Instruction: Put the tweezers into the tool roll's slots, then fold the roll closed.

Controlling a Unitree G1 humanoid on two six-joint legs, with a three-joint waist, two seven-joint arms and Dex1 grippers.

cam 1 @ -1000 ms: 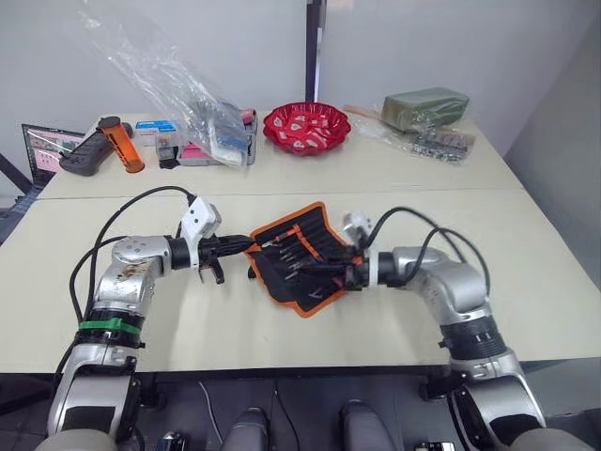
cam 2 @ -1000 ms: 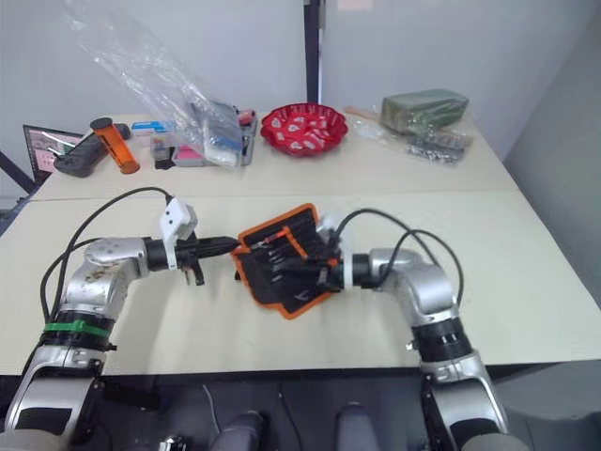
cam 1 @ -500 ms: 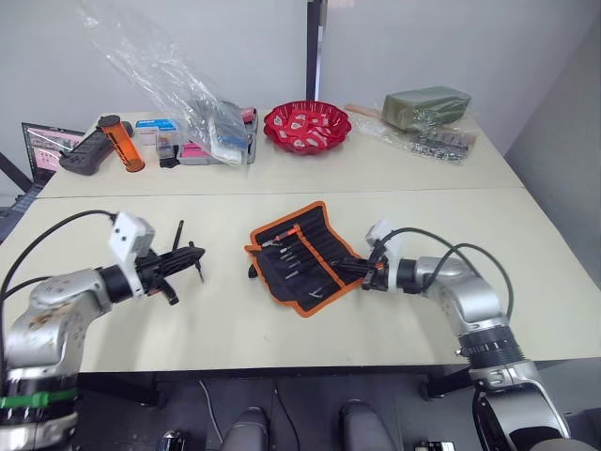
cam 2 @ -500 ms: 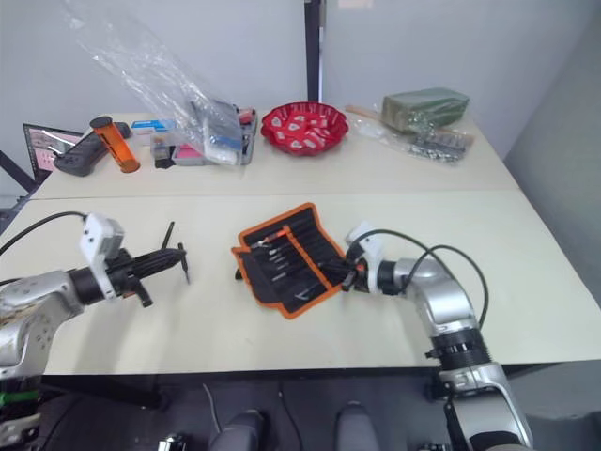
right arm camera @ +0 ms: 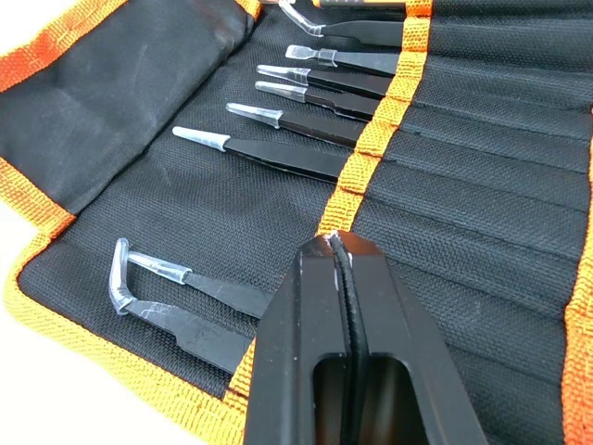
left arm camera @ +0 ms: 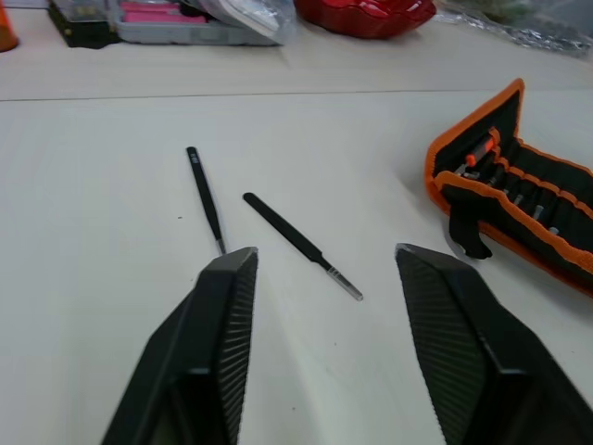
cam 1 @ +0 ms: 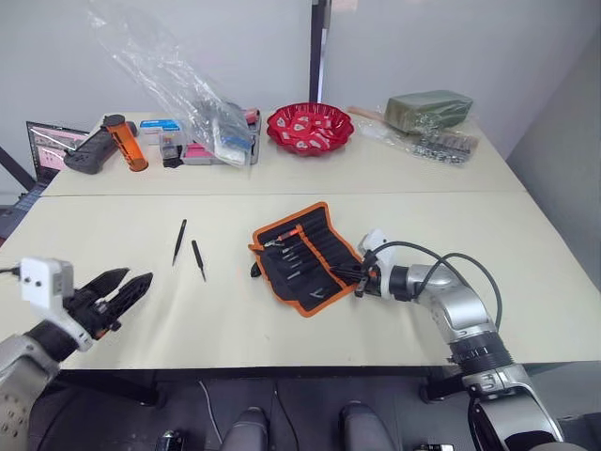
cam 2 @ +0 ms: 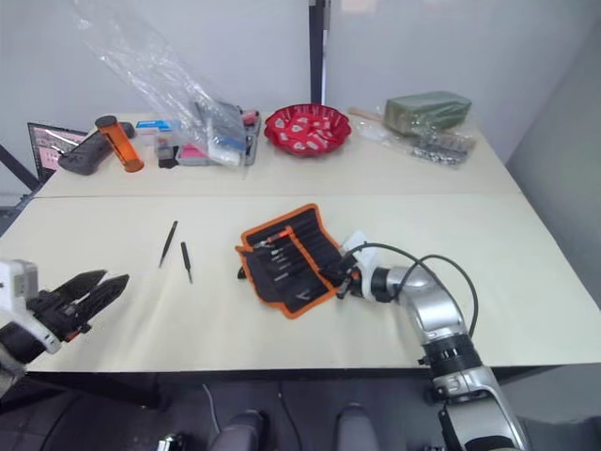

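Black ribbed fingers of the left pincer (left arm camera: 320,348) stand wide apart and hold nothing, low over the bench (cam 1: 282,319) and well away from the tool roll (cam 1: 305,256). Between that pincer and the roll lie two loose tweezers (left arm camera: 301,244), side by side but not touching, on bare bench. The right pincer (right arm camera: 338,255) is pressed closed with nothing in it, its tips over the roll's orange centre strip (right arm camera: 366,153). Several tweezers already sit in the slots (right arm camera: 482,139) on the roll's inner face, which lies open.

Judging from this, the step in hand is fetching a loose tweezer. To do it well, the left pincer should straddle the nearer one across its width near mid-length, close gently on the slim metal so it does not skid, then feed it into a free slot while the right pincer pins the fabric flat.
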